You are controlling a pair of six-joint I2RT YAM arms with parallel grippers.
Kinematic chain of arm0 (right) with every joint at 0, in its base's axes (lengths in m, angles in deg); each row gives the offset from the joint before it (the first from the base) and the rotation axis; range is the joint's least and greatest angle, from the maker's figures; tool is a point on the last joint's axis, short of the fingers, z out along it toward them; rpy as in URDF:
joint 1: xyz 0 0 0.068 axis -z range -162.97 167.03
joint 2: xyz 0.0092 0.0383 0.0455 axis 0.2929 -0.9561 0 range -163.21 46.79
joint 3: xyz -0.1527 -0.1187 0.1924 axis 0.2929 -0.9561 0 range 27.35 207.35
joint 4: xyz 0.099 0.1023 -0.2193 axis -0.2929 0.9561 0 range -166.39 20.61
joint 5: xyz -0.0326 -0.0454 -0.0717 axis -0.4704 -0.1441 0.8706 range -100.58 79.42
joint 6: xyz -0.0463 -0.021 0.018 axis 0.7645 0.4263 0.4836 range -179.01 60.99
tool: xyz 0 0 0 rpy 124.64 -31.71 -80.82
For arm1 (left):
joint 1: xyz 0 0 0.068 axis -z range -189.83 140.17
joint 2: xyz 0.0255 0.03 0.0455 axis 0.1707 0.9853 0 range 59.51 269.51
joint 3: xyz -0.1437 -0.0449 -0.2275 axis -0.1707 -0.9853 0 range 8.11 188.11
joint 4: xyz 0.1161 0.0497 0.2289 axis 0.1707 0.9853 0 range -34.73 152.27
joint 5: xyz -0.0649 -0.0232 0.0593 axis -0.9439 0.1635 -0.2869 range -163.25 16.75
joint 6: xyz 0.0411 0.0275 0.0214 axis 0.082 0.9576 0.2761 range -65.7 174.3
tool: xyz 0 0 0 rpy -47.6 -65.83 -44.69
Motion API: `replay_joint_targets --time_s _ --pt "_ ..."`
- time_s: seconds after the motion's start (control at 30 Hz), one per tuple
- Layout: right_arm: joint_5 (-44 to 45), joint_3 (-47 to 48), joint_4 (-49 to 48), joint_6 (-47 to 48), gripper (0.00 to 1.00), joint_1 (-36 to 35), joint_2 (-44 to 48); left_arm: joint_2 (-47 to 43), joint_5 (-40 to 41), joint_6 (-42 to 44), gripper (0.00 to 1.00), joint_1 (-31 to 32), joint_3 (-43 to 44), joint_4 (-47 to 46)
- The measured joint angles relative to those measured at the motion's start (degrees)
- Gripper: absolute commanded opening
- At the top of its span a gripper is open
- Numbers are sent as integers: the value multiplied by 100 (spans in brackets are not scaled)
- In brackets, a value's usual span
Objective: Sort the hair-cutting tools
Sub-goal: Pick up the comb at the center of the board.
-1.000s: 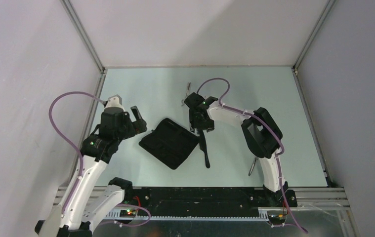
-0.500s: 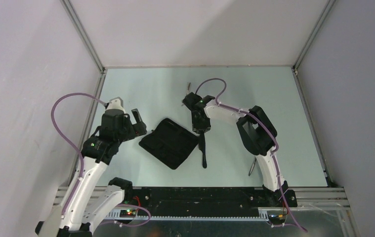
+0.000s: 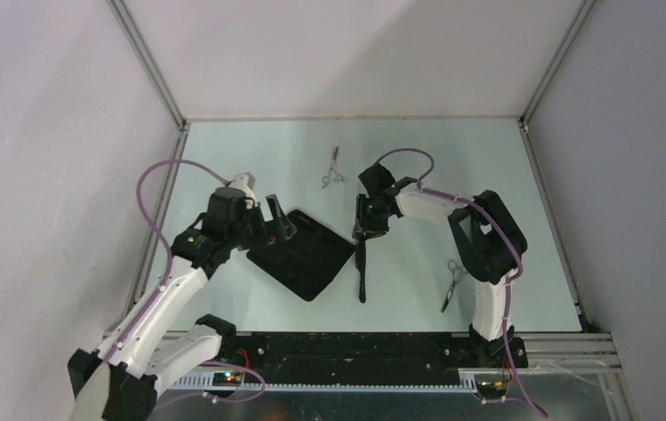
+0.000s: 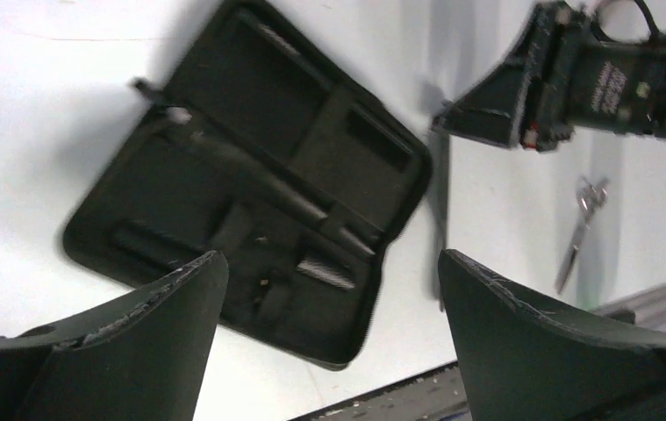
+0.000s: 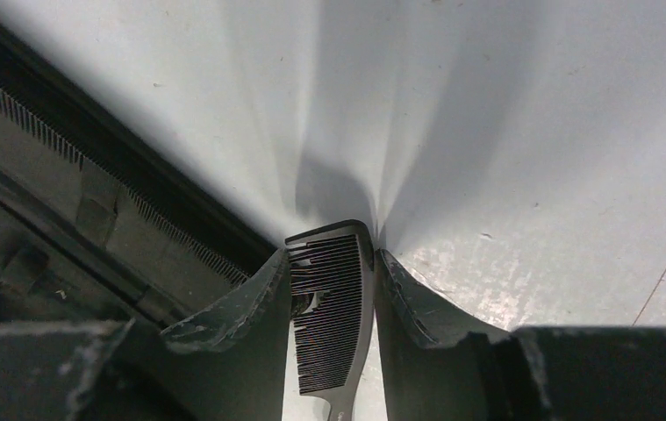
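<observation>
Near the middle of the table (image 3: 250,158), the top view shows the right fingers (image 3: 367,224) on the far end of a black comb (image 3: 362,267), just beside the open case (image 3: 304,256). Left wrist: the left fingers (image 4: 136,351) gape empty above the case (image 4: 250,175). Right wrist: the fingers (image 5: 254,303) pinch the comb (image 5: 329,324), so picking seems in hand; next, they open and let go.

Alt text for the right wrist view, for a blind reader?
The right gripper is closed on the toothed end of a black comb, over the pale table. The zippered edge of a black case runs diagonally on the left.
</observation>
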Motion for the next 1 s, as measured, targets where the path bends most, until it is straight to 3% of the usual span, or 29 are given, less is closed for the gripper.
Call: replay_joint_targets --time_s 0.23,0.43,0.57,1.0 --pt "-673 -433 -533 -20 32 302 162 1012 -181 -654 88 1193 13 -673" --pt "-975 -647 -839 -42 31 428 227 2291 -308 -1167 72 2000 317 -1178" --pt "-1064 -748 -990 -46 31 457 262 2994 -466 -1364 63 2232 623 -1493" --pt "-1224 -903 -1307 -107 31 531 310 4446 -691 -1606 51 2347 1161 -1818"
